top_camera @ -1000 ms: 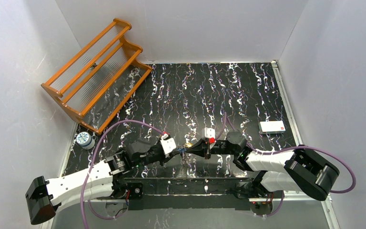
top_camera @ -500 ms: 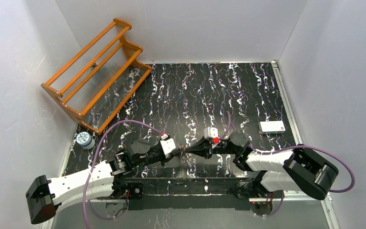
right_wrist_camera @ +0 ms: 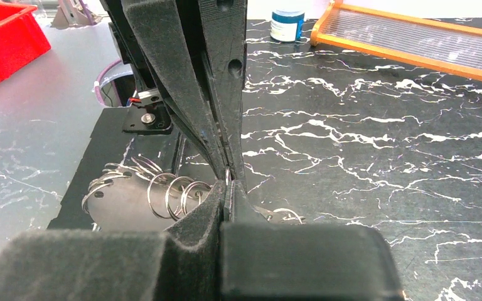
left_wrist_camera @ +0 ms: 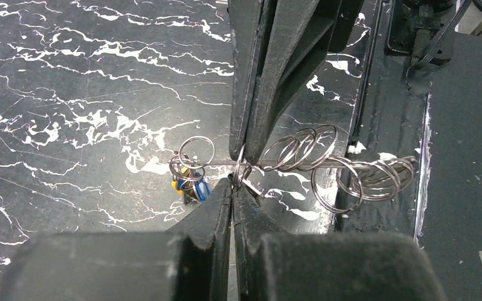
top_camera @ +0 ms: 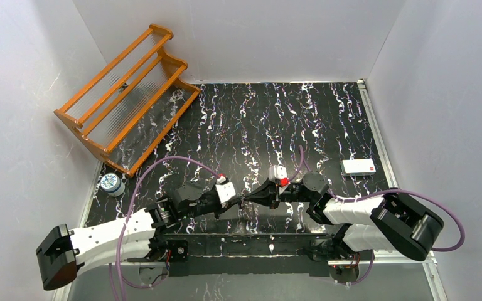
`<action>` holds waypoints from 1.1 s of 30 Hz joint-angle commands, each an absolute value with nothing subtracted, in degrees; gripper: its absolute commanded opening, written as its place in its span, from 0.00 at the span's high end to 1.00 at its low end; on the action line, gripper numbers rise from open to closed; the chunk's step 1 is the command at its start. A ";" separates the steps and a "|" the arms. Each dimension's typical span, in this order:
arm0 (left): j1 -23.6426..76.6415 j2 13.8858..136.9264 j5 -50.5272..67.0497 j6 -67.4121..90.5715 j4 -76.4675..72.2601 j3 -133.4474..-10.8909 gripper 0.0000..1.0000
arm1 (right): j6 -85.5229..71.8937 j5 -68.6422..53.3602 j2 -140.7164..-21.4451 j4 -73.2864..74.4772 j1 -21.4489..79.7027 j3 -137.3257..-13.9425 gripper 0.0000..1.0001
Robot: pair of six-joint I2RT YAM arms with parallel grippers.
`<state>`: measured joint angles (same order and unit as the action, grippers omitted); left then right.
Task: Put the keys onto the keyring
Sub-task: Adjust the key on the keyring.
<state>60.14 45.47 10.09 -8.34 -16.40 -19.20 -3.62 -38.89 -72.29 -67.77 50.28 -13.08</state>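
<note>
White walls box in my black, white-veined desk (top_camera: 289, 119). At far left an orange wooden rack (top_camera: 125, 94) stands by the wall, with a small round tin (top_camera: 110, 184) near its foot. From above, my left tool (top_camera: 237, 203) and right tool (top_camera: 252, 198) meet tip to tip near the front edge, hiding whatever is between them. At the wrist, the left tool's jaws are pressed together at a thin wire of the keyring (left_wrist_camera: 301, 147); I cannot tell whether they bite it. The keys (left_wrist_camera: 188, 187), blue and gold and too small to count, hang from a loop just left of those tips. My right tool is clamped on the same wire from the opposite side, steel coils trailing beyond it. Far right lies a white box (top_camera: 358, 166).
</note>
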 commanded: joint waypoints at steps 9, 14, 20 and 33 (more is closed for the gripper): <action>60.25 42.86 13.45 -9.53 -31.84 -15.06 1.00 | -9.83 -44.08 -74.65 -81.10 50.68 -16.50 0.99; 60.29 38.93 13.79 -10.19 -34.64 -13.94 1.00 | -11.38 -44.69 -75.43 -82.27 50.63 -16.83 0.99; 60.29 36.33 13.45 -9.17 -35.51 -13.91 0.98 | -12.67 -44.38 -76.20 -83.94 50.68 -17.00 0.99; 60.27 29.92 11.02 -8.27 -27.61 -14.21 0.74 | -10.16 -40.61 -73.45 -80.95 50.63 -16.70 0.99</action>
